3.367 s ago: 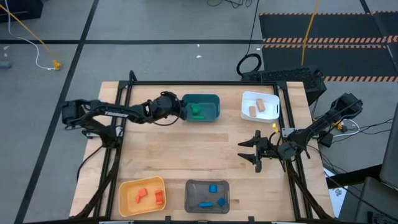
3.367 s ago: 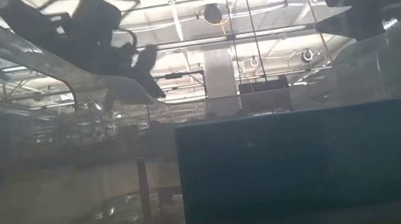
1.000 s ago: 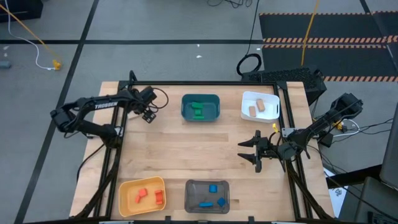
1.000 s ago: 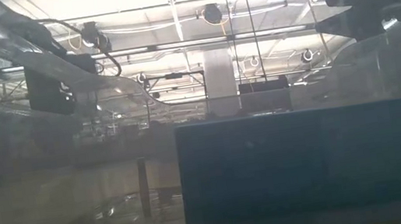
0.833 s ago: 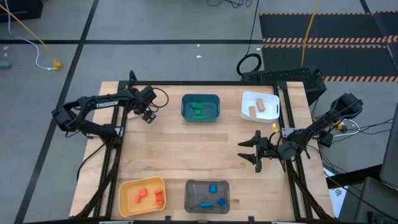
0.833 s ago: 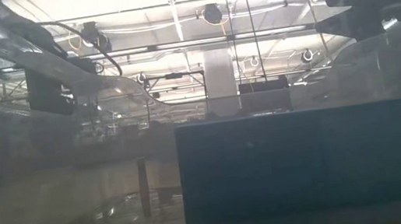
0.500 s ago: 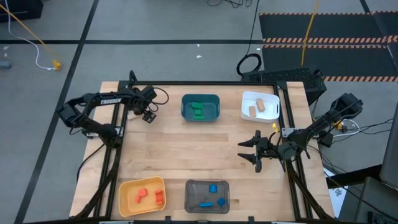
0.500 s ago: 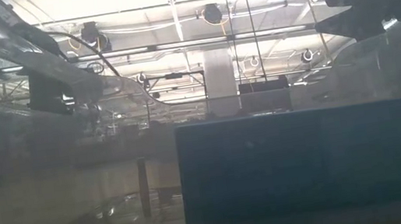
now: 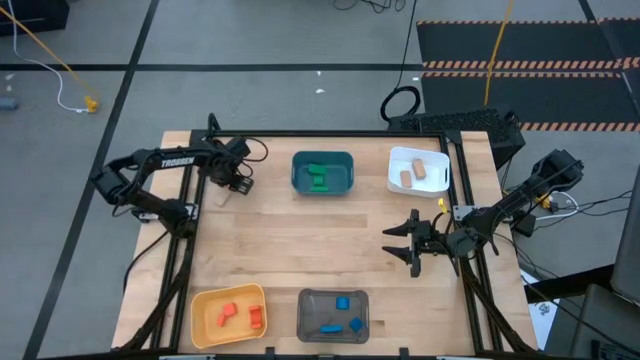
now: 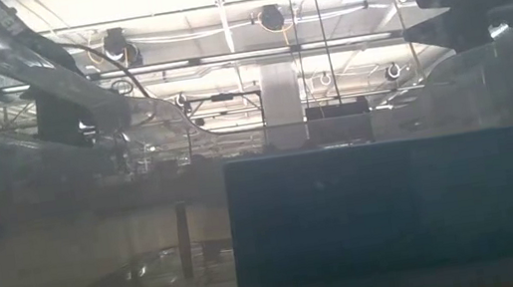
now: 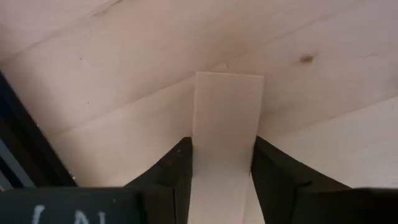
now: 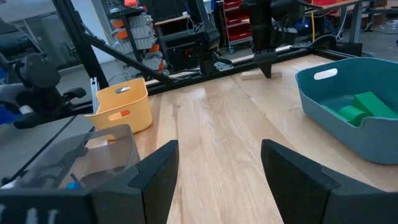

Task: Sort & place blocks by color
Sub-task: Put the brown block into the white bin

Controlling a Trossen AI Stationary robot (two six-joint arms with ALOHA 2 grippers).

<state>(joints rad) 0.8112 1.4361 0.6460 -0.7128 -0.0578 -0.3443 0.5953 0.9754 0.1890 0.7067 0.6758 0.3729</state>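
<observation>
A plain tan block (image 11: 225, 134), flat and rectangular, is seen lying on the wooden table (image 9: 300, 235) near its far left corner, well to the left of the teal bin (image 9: 323, 173). It's bracketed by the two dark fingers (image 11: 173, 167) of the left gripper (image 9: 236, 181), one on each side, right against its long edges from the look of the left wrist view, so the pincer is closed around it with the block still down on the wood. In the right wrist view the same block (image 12: 254, 74) is seen far off under that gripper (image 12: 266, 67), beyond the teal bin (image 12: 348, 106).

Working outward from the teal bin: three green blocks (image 9: 317, 177) are sitting inside it. Just to its right, the white bin (image 9: 418, 170) is holding two tan pieces (image 9: 411, 173). Toward the near edge, almost straight across the table from the teal bin, the grey bin (image 9: 334, 314) has three blue blocks (image 9: 343, 314) in it, and the yellow bin (image 9: 229, 314) to its left has three red-orange ones (image 9: 240, 314).

The right gripper (image 9: 407, 240) is parked over bare wood on the right side, near of the white bin, nothing held, fingers spread wide apart.

Little of the tabletop can be made out in the low view beyond a dark bin wall (image 10: 382, 216) up close.
</observation>
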